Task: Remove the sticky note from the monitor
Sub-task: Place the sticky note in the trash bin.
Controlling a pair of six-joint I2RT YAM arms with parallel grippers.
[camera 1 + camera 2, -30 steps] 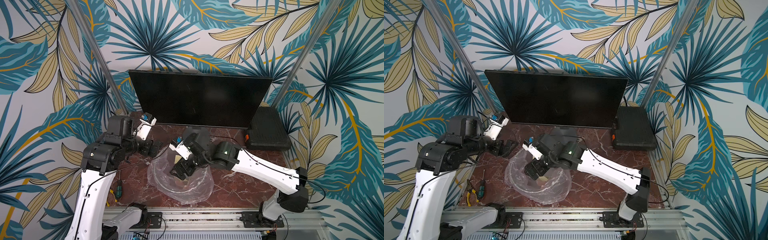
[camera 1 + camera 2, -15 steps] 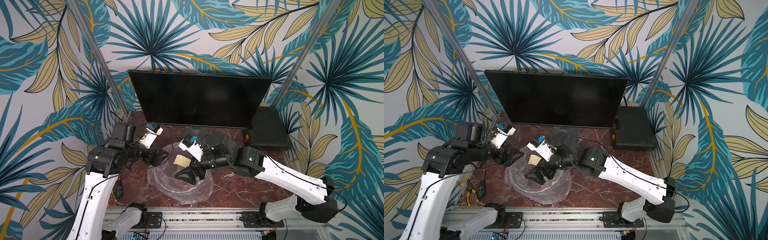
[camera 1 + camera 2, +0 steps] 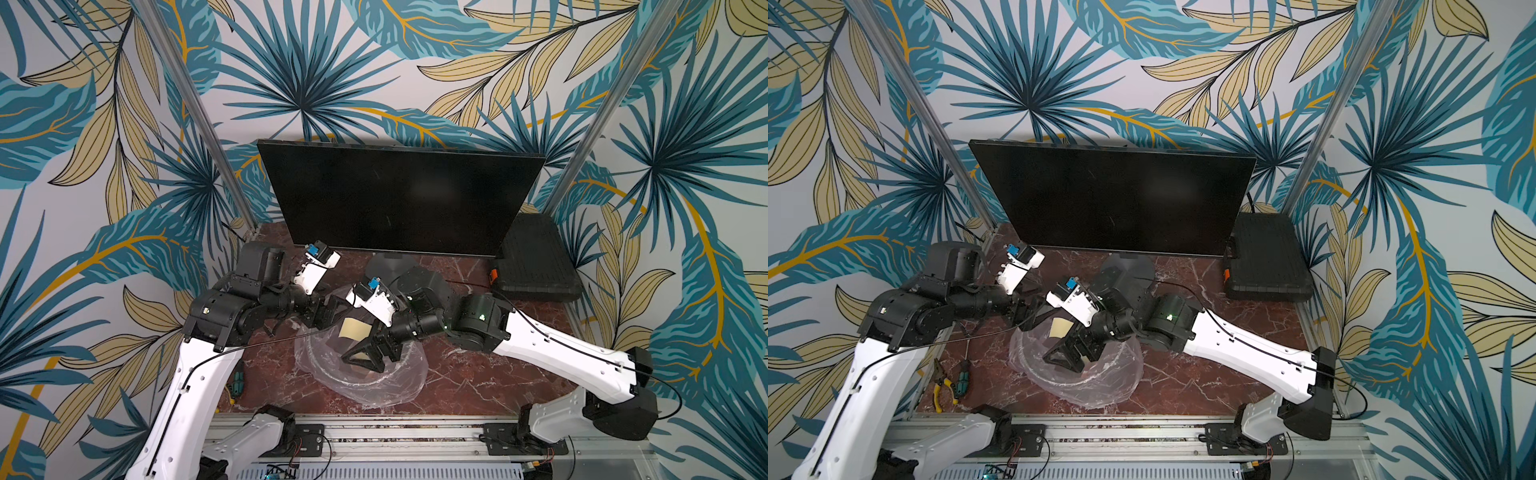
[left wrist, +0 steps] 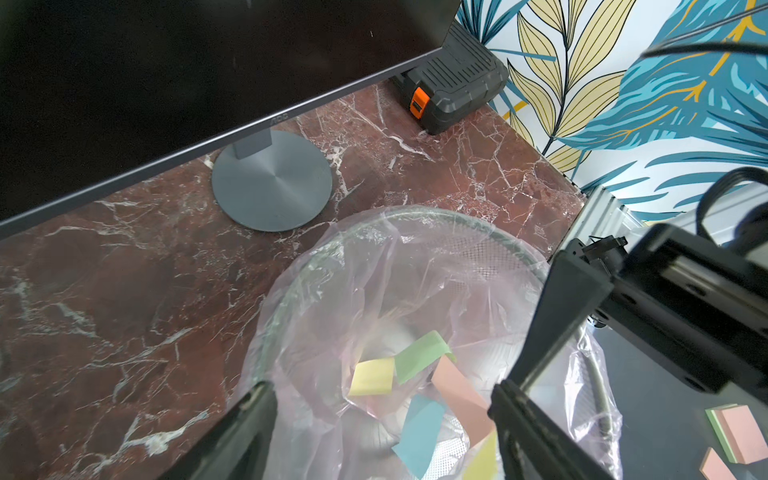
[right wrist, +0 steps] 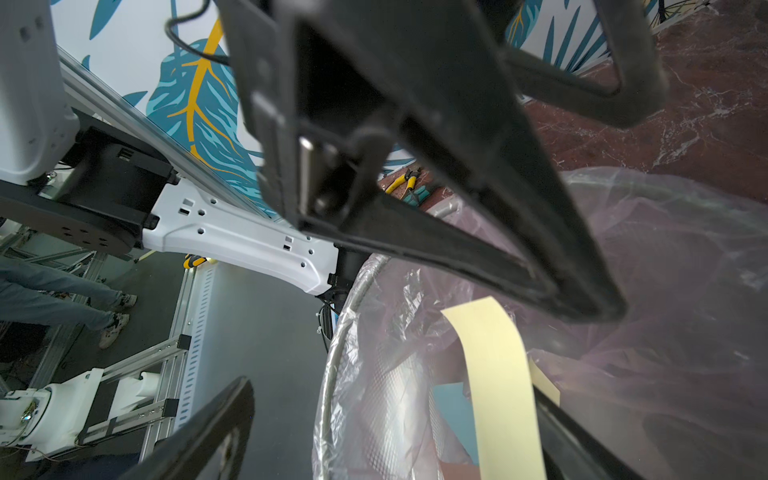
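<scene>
Left pincer (image 3: 330, 312), jaws spread, faces right pincer (image 3: 359, 347), jaws wide, above a lined bin (image 3: 374, 392). A yellow note (image 3: 353, 328) hangs between them, clear of the monitor (image 3: 399, 199) beyond. Both wrist views show coloured notes (image 4: 419, 357) inside.

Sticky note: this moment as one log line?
left gripper: open | right gripper: open | sticky note: between them, over bin | monitor: screen bare

left gripper (image 4: 382, 407): jaws wide apart | right gripper (image 3: 368, 353): jaws wide apart
</scene>
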